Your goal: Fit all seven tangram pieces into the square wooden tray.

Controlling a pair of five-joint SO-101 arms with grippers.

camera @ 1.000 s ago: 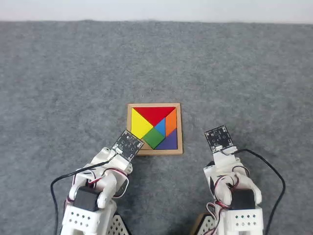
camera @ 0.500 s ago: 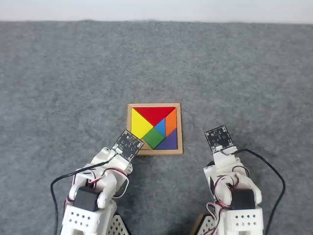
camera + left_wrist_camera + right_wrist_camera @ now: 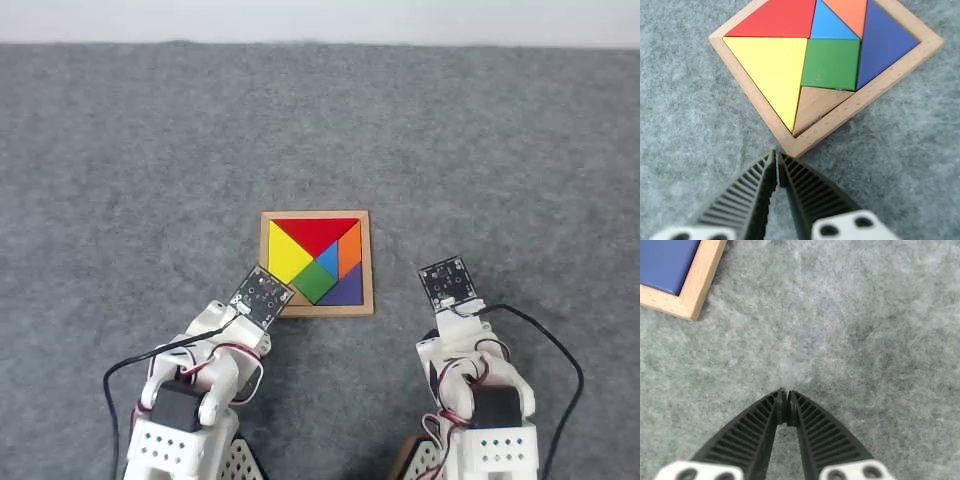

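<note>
Six coloured pieces lay inside the square wooden tray (image 3: pixel 369 262) at the middle of the grey felt surface (image 3: pixel 150 150): a red triangle (image 3: pixel 315 233), a yellow triangle (image 3: pixel 285 255), a green square (image 3: pixel 317 281), a light blue triangle (image 3: pixel 327 259), an orange piece (image 3: pixel 349 250) and a dark blue triangle (image 3: pixel 346 291). From the left wrist we saw them sitting flush against one another, and a plain wooden triangular piece lay between the yellow triangle (image 3: pixel 772 65), the green square (image 3: pixel 831 64) and the tray's rim (image 3: pixel 880 81).

We found the left end effector (image 3: pixel 776 156) pinched narrow – its two ribbed fingers nearly touching, nothing between them – low over the felt just beside the tray's nearest corner. The right end effector (image 3: pixel 786 392) was likewise closed and held nothing, over plain felt off the tray's right side, with one tray corner (image 3: pixel 695 295) and the dark blue triangle (image 3: pixel 665 262) nearby. In the high view the left arm (image 3: pixel 215 360) angled toward the tray, while the right arm (image 3: pixel 470 370) stood apart from it.
</note>
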